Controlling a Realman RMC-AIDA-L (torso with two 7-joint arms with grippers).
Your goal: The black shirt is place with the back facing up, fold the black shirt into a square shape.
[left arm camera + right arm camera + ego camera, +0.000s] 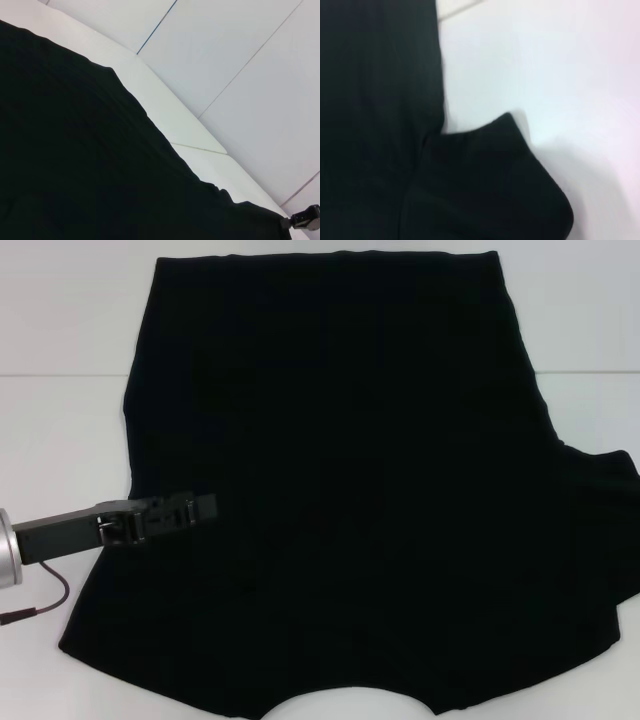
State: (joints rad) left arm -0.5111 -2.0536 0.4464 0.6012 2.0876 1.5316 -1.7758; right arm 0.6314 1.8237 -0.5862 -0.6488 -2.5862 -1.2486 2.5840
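— Where the shirt (pixel 350 480) lies, do we see it whole?

— Nearly. From the head view we see it spread flat on the white surface (pixel 60 320), covering most of what lies before us. Its straight hem runs along the far side, and the curved neck opening sits at the near edge. We find no print on the side facing up, only plain black cloth. On our right a sleeve juts out toward the edge of the view; on our left the side edge looks drawn in, and we make out no sleeve there.

— And our left gripper (pixel 205 506)?

— It reaches in from our left, low over the shirt's left part, its dark body lying nearly level with a silver wrist behind and a thin cable trailing below. We cannot tell how far its jaws stand apart, nor whether they have any cloth, since black sits on black there.

— What does the left wrist view give us?

— The shirt (pixel 75 165) fills the lower part, its edge running slantwise across the surface (pixel 170 120), with pale wall panels beyond. Our right gripper shows at one corner.

— And the right side?

— We do not see the right gripper in the head view. Its wrist view shows the shirt (pixel 375 100) and the rounded sleeve end held up off the surface (pixel 560 65).
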